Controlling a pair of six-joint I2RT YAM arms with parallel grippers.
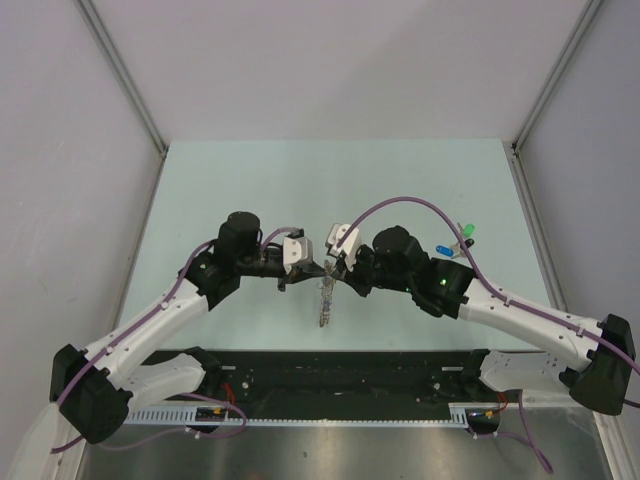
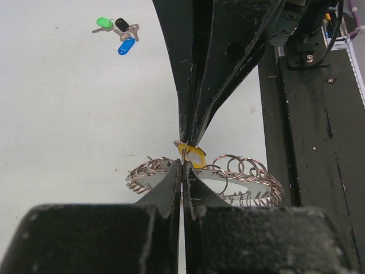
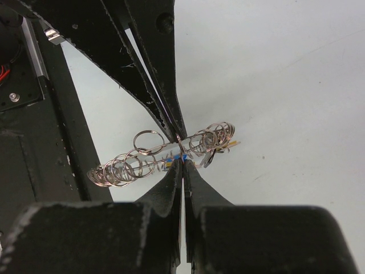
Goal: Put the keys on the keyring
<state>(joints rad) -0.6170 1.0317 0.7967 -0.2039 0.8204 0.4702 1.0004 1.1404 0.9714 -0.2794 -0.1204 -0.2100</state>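
Holds left gripper point(image 2: 182, 166) and right gripper point(image 3: 182, 164) fully closed, tip to tip over the table point(image 1: 250, 180), right where the keyring point(image 2: 251, 178) meets a yellow-capped key point(image 2: 194, 154), likely steadying ring against key for threading, with the other keys point(image 2: 121, 34) well apart.

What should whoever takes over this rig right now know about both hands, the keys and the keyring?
Left hand: shut, tips at the keyring.
Right hand: shut, tips meeting the left hand's at the same spot on the ring.
Yellow key: between the two sets of tips, against the ring. Which hand pinches it, and whether it is threaded on, cannot be told.
Green key, black key, blue key: loose in a cluster on the table, apart from the ring, on the right arm's side.
Done: no key clearly on the ring.
Left: finish the yellow key, then the three loose ones.
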